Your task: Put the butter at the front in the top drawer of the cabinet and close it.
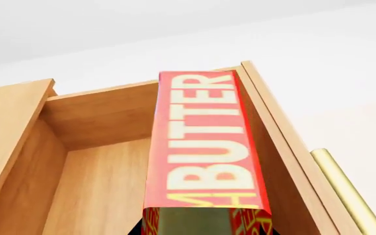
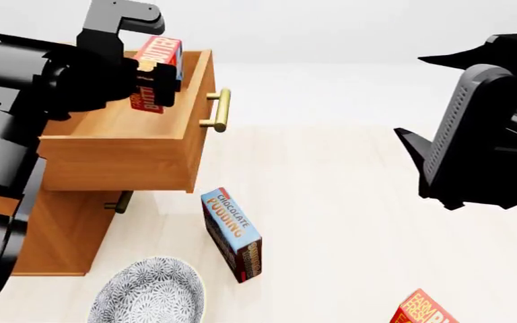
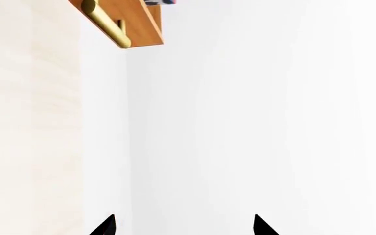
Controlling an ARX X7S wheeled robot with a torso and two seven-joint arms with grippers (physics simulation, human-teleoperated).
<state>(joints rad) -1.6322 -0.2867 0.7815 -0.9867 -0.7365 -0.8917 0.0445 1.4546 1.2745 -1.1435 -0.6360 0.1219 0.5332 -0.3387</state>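
Left gripper [image 2: 155,74]: clamped on the butter [image 2: 155,70], holding it above the pulled-out top drawer [image 2: 124,145] of the cabinet [image 2: 56,235].
Right gripper [image 3: 182,226]: fingertips spread apart, holding nothing, raised well clear.
Floor: chocolate pudding box [image 2: 231,232], patterned bowl [image 2: 146,296], second butter carton [image 2: 425,311].

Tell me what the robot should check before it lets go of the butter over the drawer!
1. Top drawer pulled open: ok.
2. Butter held by the left gripper: ok.
3. Butter above the drawer's inside, not its rim: ok; the left wrist view shows the carton over the wooden floor, close to the front wall.
4. Drawer free of other things: ok in the part shown.
5. Right gripper out of the way: ok, open and apart from the brass handle.
6. Butter low enough to drop softly: cannot tell.
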